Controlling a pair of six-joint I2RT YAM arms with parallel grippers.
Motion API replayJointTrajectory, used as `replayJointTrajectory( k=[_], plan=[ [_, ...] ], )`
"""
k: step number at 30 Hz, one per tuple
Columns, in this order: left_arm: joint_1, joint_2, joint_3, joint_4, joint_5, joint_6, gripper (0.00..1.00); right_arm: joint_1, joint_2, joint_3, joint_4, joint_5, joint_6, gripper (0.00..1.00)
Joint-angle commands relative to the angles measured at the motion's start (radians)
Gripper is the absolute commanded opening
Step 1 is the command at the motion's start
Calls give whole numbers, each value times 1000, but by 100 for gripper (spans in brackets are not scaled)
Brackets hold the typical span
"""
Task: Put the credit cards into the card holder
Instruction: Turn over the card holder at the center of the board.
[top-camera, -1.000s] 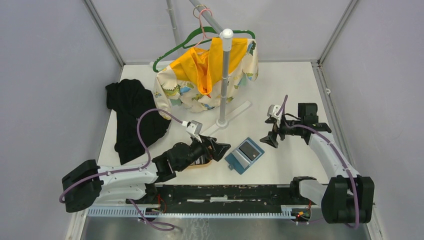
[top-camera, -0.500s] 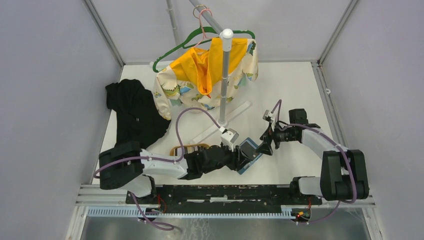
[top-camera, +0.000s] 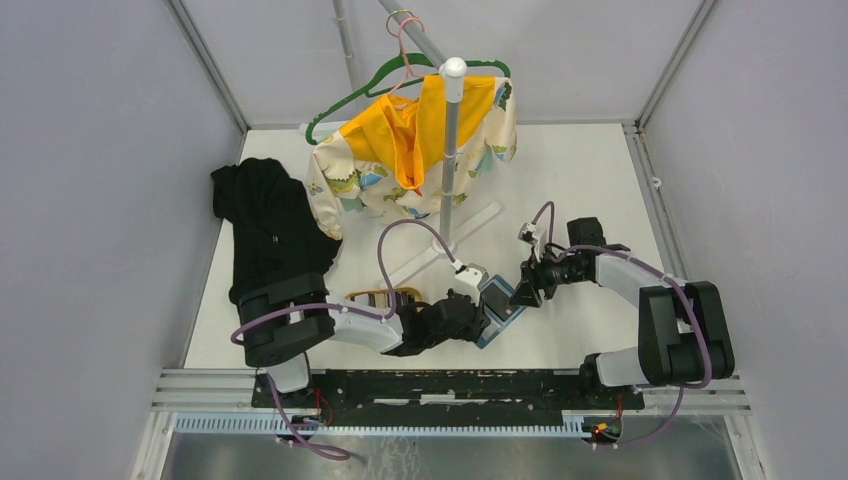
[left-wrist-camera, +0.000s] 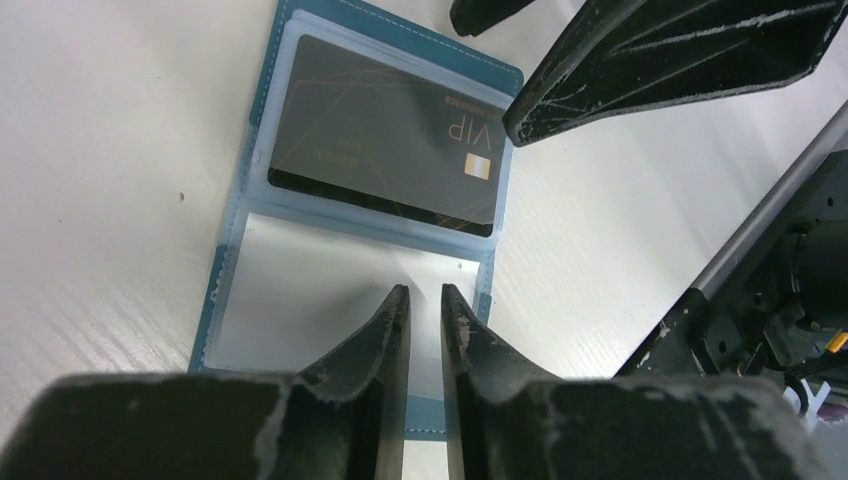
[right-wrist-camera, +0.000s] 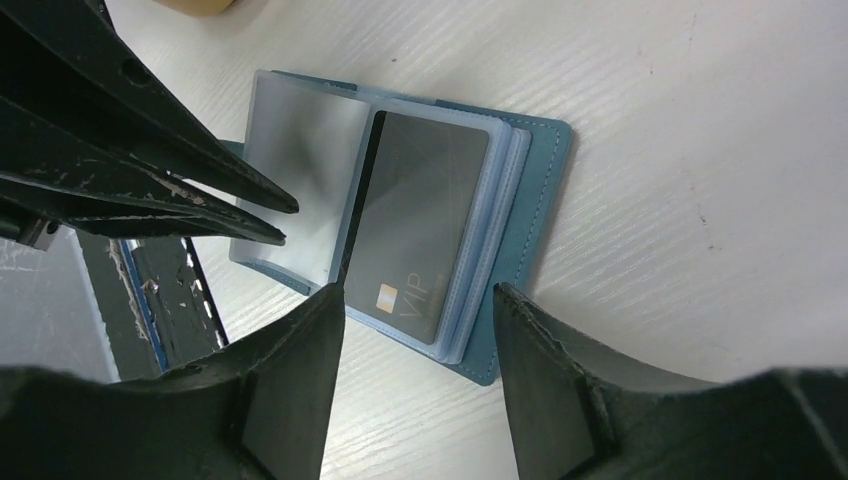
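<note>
The teal card holder lies open on the table. A dark credit card marked VIP sits in one clear sleeve, and the sleeve beside it is empty. My left gripper hovers over that empty sleeve, open by only a narrow slit, with nothing seen between the fingers. My right gripper is open, its jaws straddling the card side of the holder. More striped credit cards lie in the tan tray, partly hidden by my left arm.
The tan oval tray sits left of the holder. A pole stand with a yellow patterned garment on hangers rises behind. A black cloth lies at the far left. The rail runs along the near edge.
My left arm came down and slightly right over the holder and its jaws narrowed. My right gripper came in to the holder's right side and closed partway.
</note>
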Motion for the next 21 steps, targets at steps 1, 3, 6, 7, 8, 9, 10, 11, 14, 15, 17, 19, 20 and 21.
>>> replayJointTrajectory(
  k=[1, 3, 6, 7, 8, 9, 10, 11, 14, 15, 17, 19, 20, 21],
  plan=[
    [-3, 32, 58, -15, -55, -40, 23, 11, 18, 39, 20, 2, 31, 60],
    [-4, 46, 64, -23, -62, -46, 21, 15, 23, 39, 19, 1, 34, 57],
    [-4, 62, 79, -50, -80, -52, 19, 21, 33, 41, 17, 3, 37, 53],
    [-4, 66, 84, -60, -85, -52, 19, 22, 37, 42, 17, 3, 38, 52],
    [-4, 70, 87, -67, -91, -52, 18, 24, 42, 43, 17, 5, 41, 51],
    [-4, 75, 90, -73, -94, -53, 18, 24, 47, 44, 16, 7, 44, 51],
    [-4, 79, 94, -78, -98, -53, 18, 26, 51, 45, 15, 8, 45, 50],
    [-3, 83, 96, -82, -100, -54, 17, 27, 55, 47, 14, 10, 47, 50],
    [-3, 93, 102, -88, -102, -55, 17, 29, 63, 48, 14, 15, 52, 49],
    [-3, 96, 103, -89, -103, -55, 17, 29, 64, 47, 15, 17, 55, 49],
    [-3, 100, 105, -94, -108, -55, 17, 30, 68, 47, 16, 23, 64, 49],
    [-3, 102, 105, -98, -115, -54, 16, 33, 72, 47, 15, 23, 70, 48],
    [-4, 103, 105, -99, -119, -55, 16, 33, 73, 46, 16, 19, 74, 48],
    [-3, 103, 106, -100, -120, -55, 16, 33, 75, 46, 16, 15, 77, 48]
  ],
)
